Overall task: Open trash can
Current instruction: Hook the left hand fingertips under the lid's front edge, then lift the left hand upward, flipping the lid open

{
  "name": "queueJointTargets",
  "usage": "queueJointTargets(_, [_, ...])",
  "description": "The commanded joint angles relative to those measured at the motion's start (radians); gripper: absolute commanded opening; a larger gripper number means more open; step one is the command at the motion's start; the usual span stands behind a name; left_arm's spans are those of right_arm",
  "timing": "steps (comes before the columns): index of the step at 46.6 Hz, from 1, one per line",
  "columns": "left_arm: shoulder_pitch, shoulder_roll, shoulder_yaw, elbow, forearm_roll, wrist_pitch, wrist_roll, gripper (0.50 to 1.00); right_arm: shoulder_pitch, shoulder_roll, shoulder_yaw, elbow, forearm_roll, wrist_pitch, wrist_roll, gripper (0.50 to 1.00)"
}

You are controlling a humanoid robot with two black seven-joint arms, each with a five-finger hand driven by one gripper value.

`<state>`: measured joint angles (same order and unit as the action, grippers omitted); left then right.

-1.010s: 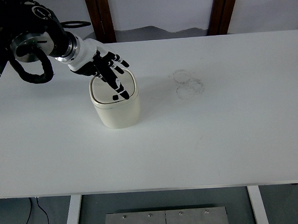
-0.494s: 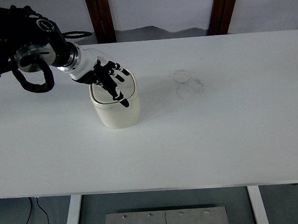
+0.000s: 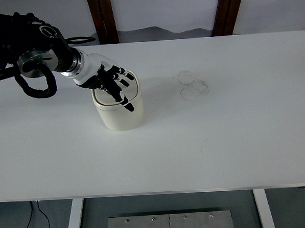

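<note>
While left robot hand (image 3: 111,83) rests fingers spread, empty, on can (image 3: 119,105) lid near counter (image 3: 220,136) back-left corner: likely pressing to open.

Left arm: entered from the picture's upper left, black-sleeved with a silver wrist ring. Left hand (image 3: 107,81): white palm turned downward, black-jointed fingers (image 3: 122,96) extended and slightly spread, angled down and rightward. Nothing was seen grasped.
</note>
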<state>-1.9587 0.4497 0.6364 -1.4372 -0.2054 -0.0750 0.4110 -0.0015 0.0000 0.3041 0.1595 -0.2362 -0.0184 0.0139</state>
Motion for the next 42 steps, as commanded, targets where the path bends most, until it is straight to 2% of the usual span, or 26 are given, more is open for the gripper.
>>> queueJointTargets(1, [0.001, 0.0, 0.0, 0.0, 0.0, 0.0, 0.0, 1.0, 0.0, 0.0, 0.0, 0.0, 0.0, 0.0, 0.0, 0.995])
queueJointTargets(42, [0.021, 0.009, -0.001, 0.001, 0.001, 0.001, -0.011, 1.0, 0.0, 0.0, 0.0, 0.0, 0.0, 0.0, 0.0, 0.995])
